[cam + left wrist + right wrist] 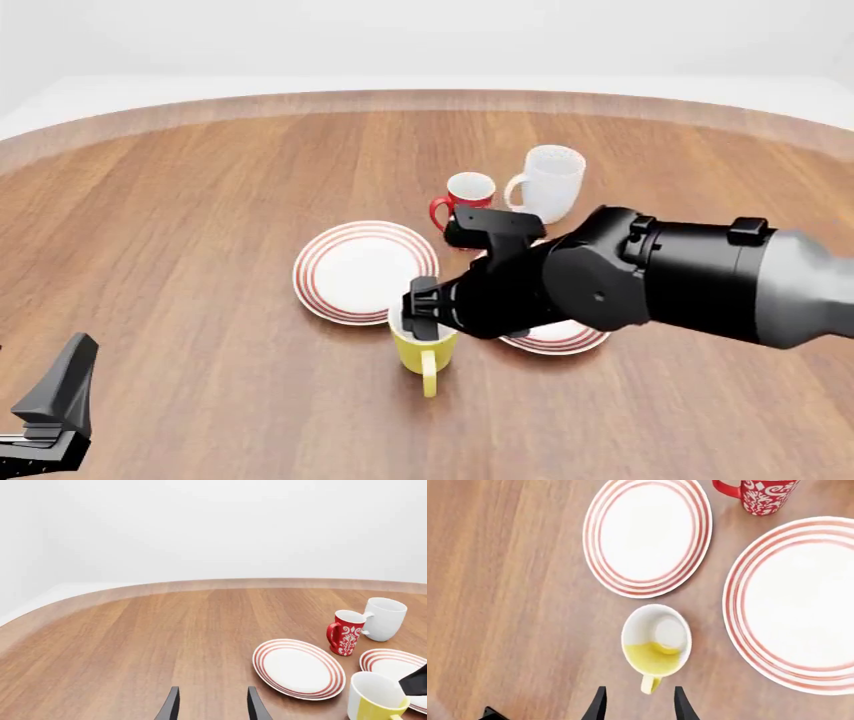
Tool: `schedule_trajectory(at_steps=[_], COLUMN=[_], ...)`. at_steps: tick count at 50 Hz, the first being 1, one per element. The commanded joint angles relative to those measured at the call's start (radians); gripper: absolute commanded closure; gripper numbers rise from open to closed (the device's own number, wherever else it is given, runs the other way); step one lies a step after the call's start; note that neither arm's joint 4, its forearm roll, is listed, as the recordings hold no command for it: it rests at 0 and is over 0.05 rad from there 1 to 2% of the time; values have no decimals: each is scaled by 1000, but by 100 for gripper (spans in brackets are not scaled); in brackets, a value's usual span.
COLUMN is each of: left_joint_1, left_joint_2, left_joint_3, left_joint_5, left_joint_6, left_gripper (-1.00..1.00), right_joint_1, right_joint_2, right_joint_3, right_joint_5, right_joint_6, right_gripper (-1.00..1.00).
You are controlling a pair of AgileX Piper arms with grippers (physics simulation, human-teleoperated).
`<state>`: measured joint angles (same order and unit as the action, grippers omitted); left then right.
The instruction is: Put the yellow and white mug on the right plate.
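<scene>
The yellow and white mug stands upright on the table, just in front of the gap between the two plates, with its handle toward me. In the right wrist view the mug lies straight ahead of the fingers. My right gripper hovers just above the mug, open and empty, and its fingertips straddle the handle. The right plate is mostly hidden under the right arm; it shows bare in the right wrist view. My left gripper is open and empty, far off at the near left.
The left plate lies just left of the mug. A red patterned mug and a larger white mug stand behind the plates. The table's far edge curves round the back.
</scene>
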<state>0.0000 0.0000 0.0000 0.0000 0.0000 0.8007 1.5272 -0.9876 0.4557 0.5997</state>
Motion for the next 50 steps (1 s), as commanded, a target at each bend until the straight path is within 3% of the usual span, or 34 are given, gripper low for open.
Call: schedule_trajectory(at_steps=[1,23,50], left_joint_1=[0,0,0], left_joint_2=[0,0,0], left_joint_3=[0,0,0], left_joint_5=[0,0,0], left_joint_6=[0,0,0], left_gripper=[-100,-100,-100], right_joint_1=[15,43,39], right_joint_2=[23,52,88], right_joint_3=[28,96,134], right_joint_5=[-47,-141,-202], right_joint_6=[19,70,79], right_gripper=[-100,-100,-100])
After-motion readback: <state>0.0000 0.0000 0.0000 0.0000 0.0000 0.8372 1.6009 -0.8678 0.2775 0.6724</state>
